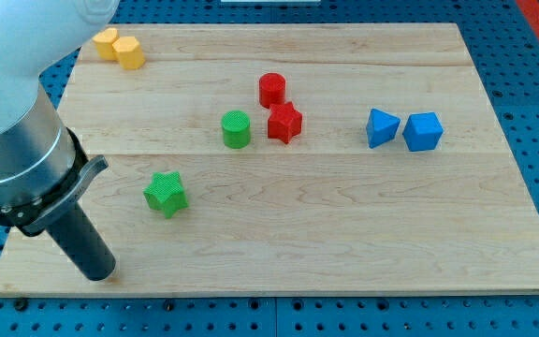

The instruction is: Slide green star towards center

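Observation:
The green star lies on the wooden board, left of the board's middle. My tip rests near the board's bottom left corner, below and to the left of the green star, a clear gap apart from it. A green cylinder stands above and to the right of the star, nearer the centre.
A red cylinder and a red star sit just right of the green cylinder. Two blue blocks lie side by side at the right. Two yellow blocks touch at the top left corner.

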Robot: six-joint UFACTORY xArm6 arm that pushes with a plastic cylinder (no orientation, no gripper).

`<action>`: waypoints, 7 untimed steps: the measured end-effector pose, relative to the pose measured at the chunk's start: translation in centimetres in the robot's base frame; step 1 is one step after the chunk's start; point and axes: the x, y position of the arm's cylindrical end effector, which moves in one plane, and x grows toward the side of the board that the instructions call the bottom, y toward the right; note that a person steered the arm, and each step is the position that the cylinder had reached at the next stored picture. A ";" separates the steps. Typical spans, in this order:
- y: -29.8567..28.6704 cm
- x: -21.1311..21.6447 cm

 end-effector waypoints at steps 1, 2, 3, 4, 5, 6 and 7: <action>0.3 0.0; 0.2 0.0; 1.1 0.0; 1.2 0.0; 1.2 0.0; 2.4 -1.8; 4.1 -4.8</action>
